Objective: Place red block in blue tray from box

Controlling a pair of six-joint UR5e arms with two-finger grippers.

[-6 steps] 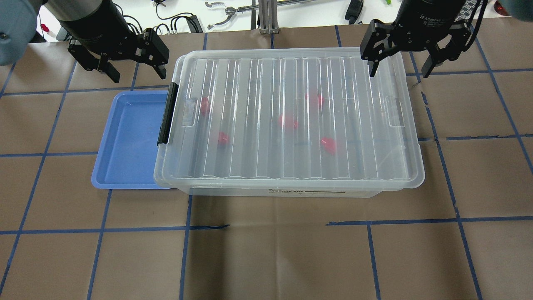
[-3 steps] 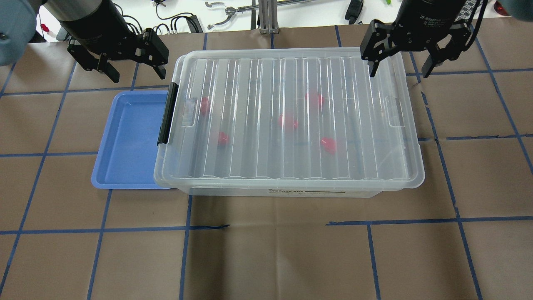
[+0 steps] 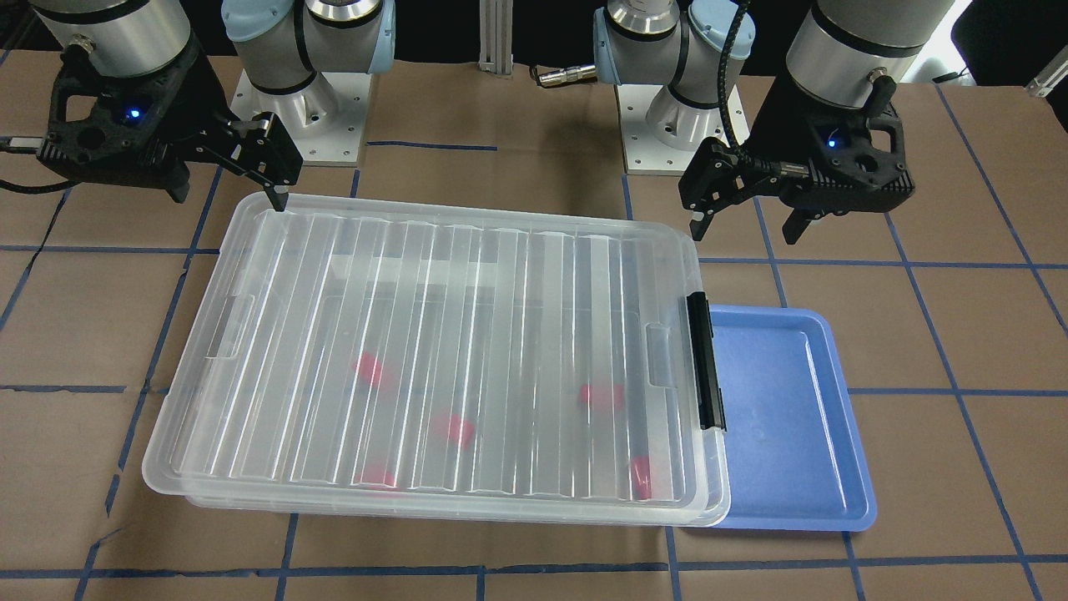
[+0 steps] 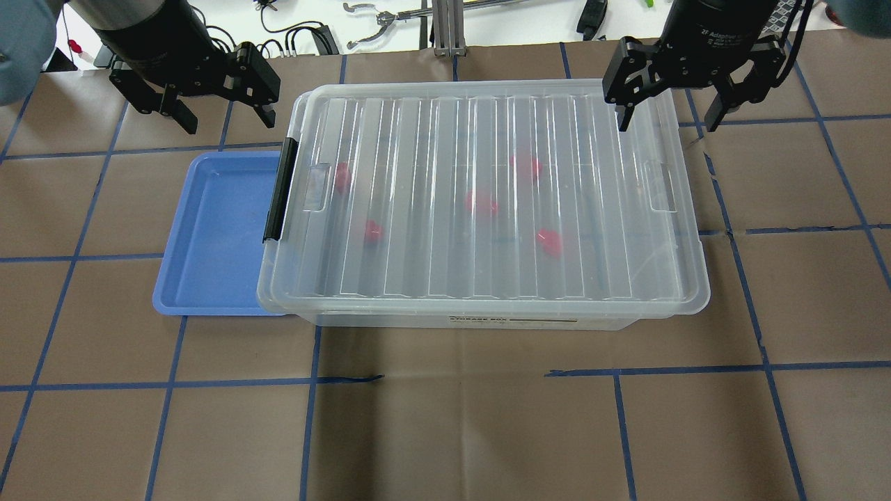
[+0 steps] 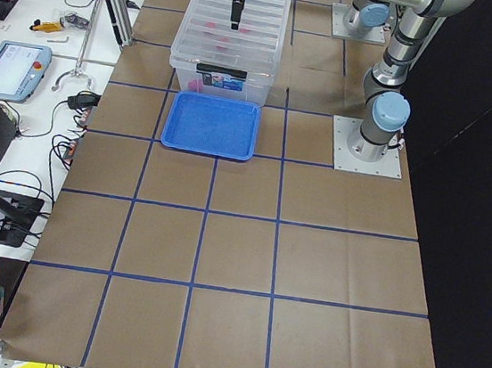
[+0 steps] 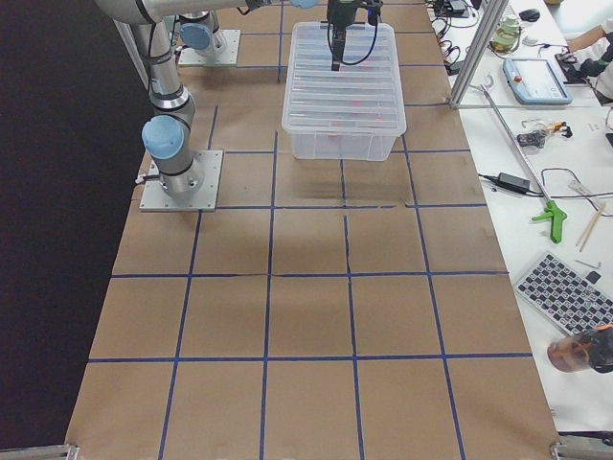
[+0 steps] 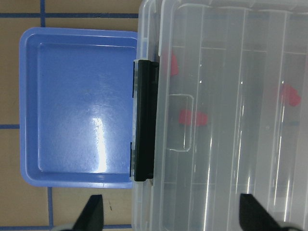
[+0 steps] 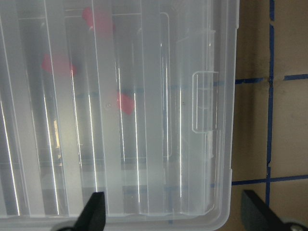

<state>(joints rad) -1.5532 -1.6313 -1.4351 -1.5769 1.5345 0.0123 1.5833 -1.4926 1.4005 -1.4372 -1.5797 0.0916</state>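
Overhead exterior view: a large shallow clear plastic box (image 4: 487,316) stands on the brown table (image 4: 445,431) gridded with blue tape. Its ribbed translucent lid (image 4: 452,132) is on, and a black latch bar (image 4: 278,191) sits on the short side toward the robot's left. A small bright red plastic block (image 4: 373,231), one of five alike, lies inside under the lid. The shallow rectangular blue plastic tray (image 4: 209,236) lies just beside the latch side and holds nothing. The left gripper (image 4: 228,125) hangs near the box's far left corner, fingers spread and holding nothing. The right gripper (image 4: 667,125), likewise spread and unladen, straddles the far right corner.
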